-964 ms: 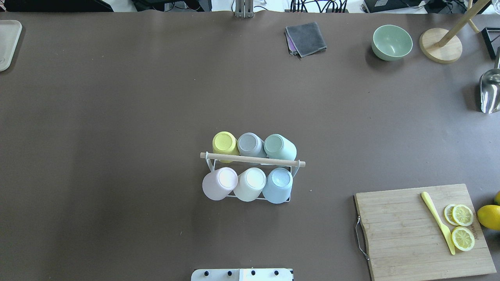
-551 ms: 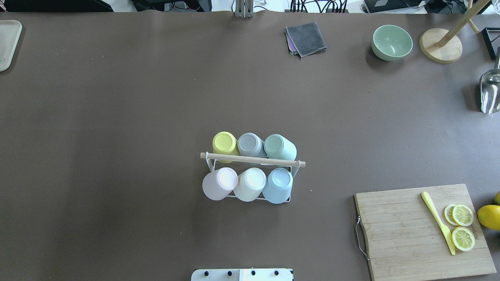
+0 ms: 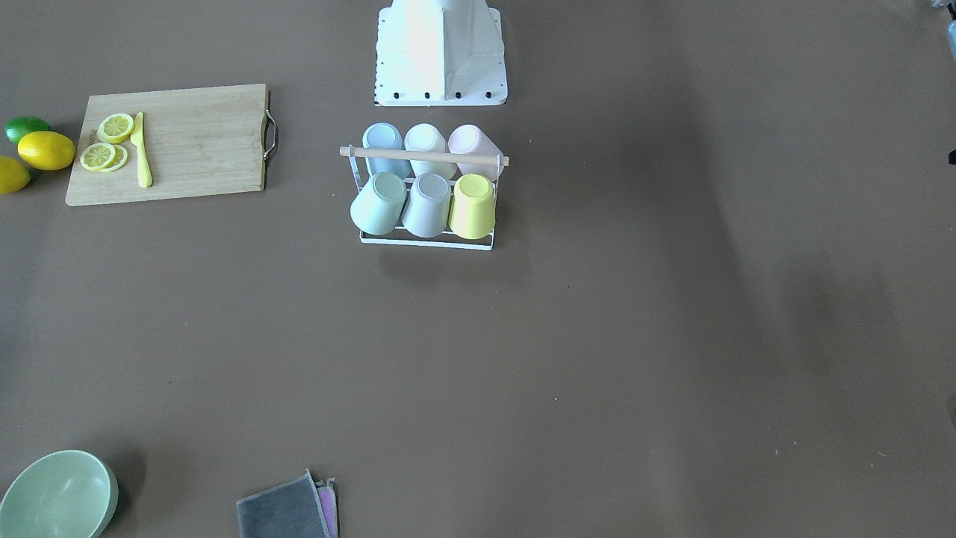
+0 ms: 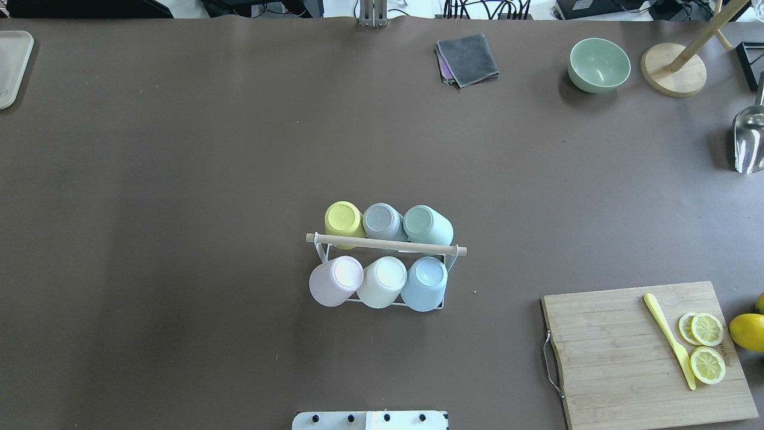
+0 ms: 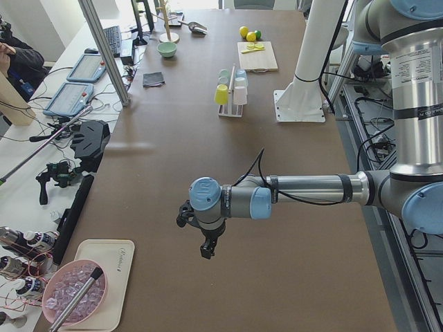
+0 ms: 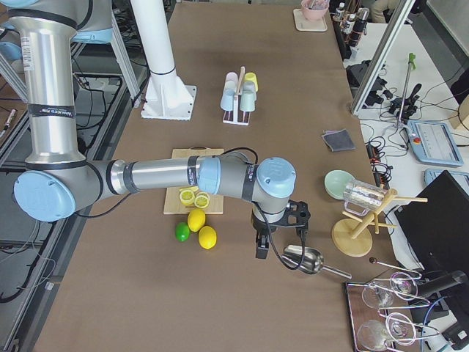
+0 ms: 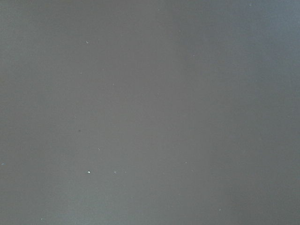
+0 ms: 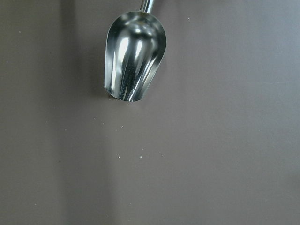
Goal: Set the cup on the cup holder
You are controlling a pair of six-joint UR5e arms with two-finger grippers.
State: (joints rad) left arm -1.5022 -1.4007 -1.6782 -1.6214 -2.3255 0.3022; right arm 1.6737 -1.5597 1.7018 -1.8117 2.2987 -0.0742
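Nearest the robot, the cutting board (image 4: 615, 358) lay on the brown table (image 4: 179, 179) at the right. It carried lemon slices (image 4: 707, 365) and a yellow knife (image 4: 668, 340), and a whole lemon (image 4: 747, 332) sat just off its right edge.

A little farther out, at the table's middle, stood the cup holder (image 4: 386, 244), every place on it filled. Six cups sat on it bottoms-up and tilted. The pink cup (image 4: 335, 280), white cup (image 4: 383, 282) and blue cup (image 4: 425, 283) made the near row. Beyond the wooden rod, the yellow cup (image 4: 344, 219), grey cup (image 4: 383, 221) and green cup (image 4: 427, 225) made the far row.

Farther right lay a metal scoop (image 8: 133, 61), mouth up, directly under the right wrist camera. At the far edge a green bowl (image 4: 598, 64) stood open side up, between a folded grey cloth (image 4: 467, 58) and a wooden stand (image 4: 673, 68).

The left gripper (image 5: 206, 250) hung over bare table, well apart from the holder. The right gripper (image 6: 260, 249) hung near the scoop. Both showed only from the side cameras, so whether their fingers were apart or together could not be told.

Compared with a second earlier, the overhead view showed no change: the holder, all six cups and the board's contents sat where they had been.
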